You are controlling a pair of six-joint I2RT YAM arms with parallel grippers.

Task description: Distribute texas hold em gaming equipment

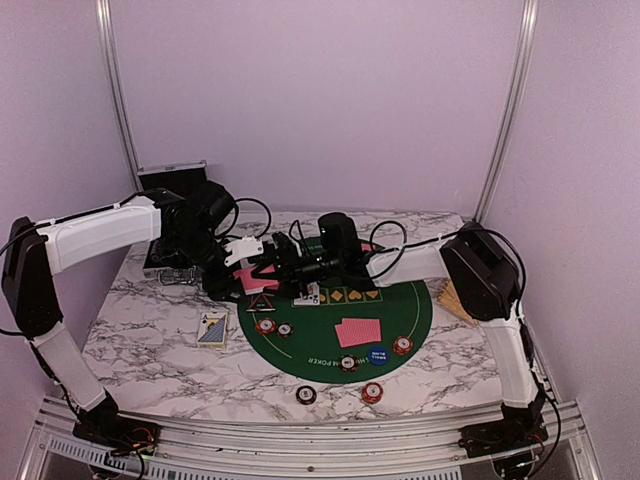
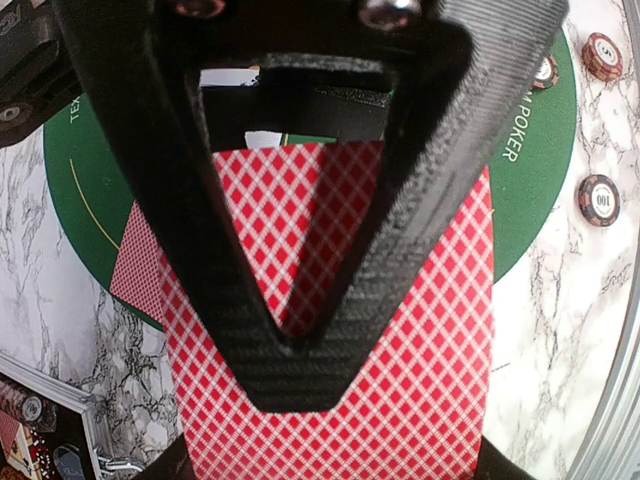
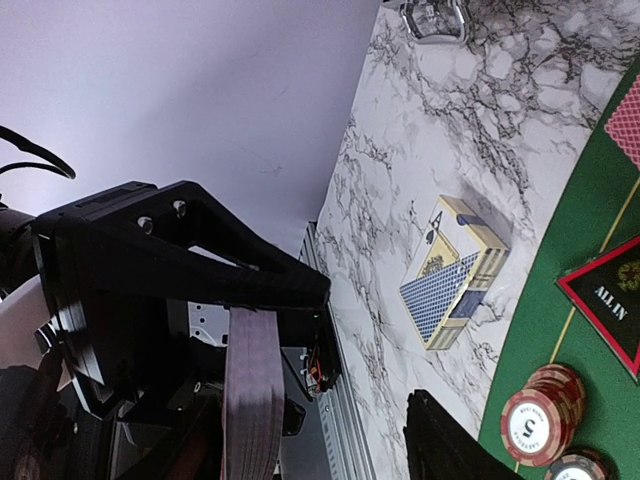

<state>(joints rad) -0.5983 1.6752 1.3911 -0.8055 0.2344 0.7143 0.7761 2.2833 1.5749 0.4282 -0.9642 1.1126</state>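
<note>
My left gripper (image 2: 290,372) is shut on a stack of red-backed playing cards (image 2: 420,330), held above the left edge of the green mat (image 1: 330,335). My right gripper (image 1: 287,264) reaches in from the right, close to those cards. In the right wrist view its jaws stand apart, and a pale card strip (image 3: 250,400) hangs by the upper finger (image 3: 200,250) without spanning the gap. Two face-down cards (image 1: 358,332) lie on the mat. Red poker chips (image 1: 265,325) (image 1: 402,346), a blue button (image 1: 377,356) and the black triangular marker (image 1: 260,303) sit around them.
A blue card box (image 1: 212,328) lies on the marble left of the mat. The silver-edged case (image 1: 172,180) stands open at the back left. Two chips (image 1: 306,394) (image 1: 372,393) rest off the mat near the front edge. Face-up cards (image 1: 307,295) lie mid-mat.
</note>
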